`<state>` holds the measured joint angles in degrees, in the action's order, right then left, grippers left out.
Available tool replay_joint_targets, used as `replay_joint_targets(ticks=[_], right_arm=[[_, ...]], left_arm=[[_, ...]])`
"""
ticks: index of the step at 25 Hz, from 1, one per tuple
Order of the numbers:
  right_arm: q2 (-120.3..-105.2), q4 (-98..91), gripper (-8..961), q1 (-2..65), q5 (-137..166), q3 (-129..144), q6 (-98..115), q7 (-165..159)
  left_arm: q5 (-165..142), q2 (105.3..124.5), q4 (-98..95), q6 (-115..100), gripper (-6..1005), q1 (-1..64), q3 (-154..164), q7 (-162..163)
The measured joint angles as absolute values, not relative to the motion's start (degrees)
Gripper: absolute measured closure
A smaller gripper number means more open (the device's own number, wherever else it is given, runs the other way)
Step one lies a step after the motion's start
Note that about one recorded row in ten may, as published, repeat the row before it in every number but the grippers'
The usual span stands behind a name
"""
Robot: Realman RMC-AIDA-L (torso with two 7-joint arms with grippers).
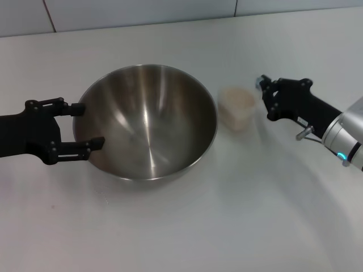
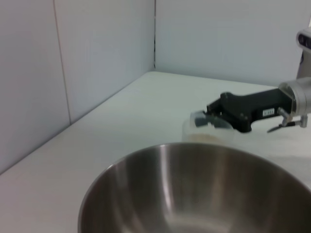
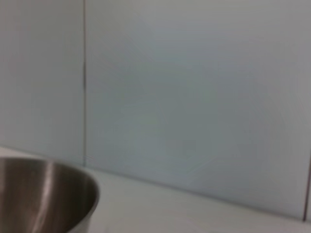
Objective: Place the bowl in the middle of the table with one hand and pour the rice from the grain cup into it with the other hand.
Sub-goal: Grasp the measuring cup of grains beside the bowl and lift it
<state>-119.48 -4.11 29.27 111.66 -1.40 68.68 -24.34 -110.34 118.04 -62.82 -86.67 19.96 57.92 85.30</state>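
The steel bowl (image 1: 148,122) stands upright on the white table (image 1: 238,215), left of centre. My left gripper (image 1: 86,126) is open, with its two fingertips at the bowl's left rim and spread along it. The grain cup (image 1: 237,107) stands upright just right of the bowl and holds the rice (image 1: 237,97). My right gripper (image 1: 265,97) is nearly closed, just right of the cup and gripping its rim. The left wrist view shows the bowl (image 2: 194,194), the cup (image 2: 208,130) behind it and the right gripper (image 2: 206,116) beside the cup. The right wrist view shows only the bowl's rim (image 3: 48,194).
A pale tiled wall (image 1: 142,11) runs along the table's far edge. In the left wrist view a second wall (image 2: 73,73) meets it at a corner.
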Motion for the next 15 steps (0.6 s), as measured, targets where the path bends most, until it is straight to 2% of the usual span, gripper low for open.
replay_joint_targets(ticks=[9,15], right_arm=[[-119.45,-3.3,954,27.5,107.0,-2.3,74.8,-19.5],[-119.52,2.8,950,28.5,104.2,-5.1,83.4,4.0]], left_arm=[[-111.1,118.12,-62.9,-87.1,185,20.4,57.9,85.5],[-111.3,118.15,-64.5,-88.9,185,20.4,57.9,85.7]])
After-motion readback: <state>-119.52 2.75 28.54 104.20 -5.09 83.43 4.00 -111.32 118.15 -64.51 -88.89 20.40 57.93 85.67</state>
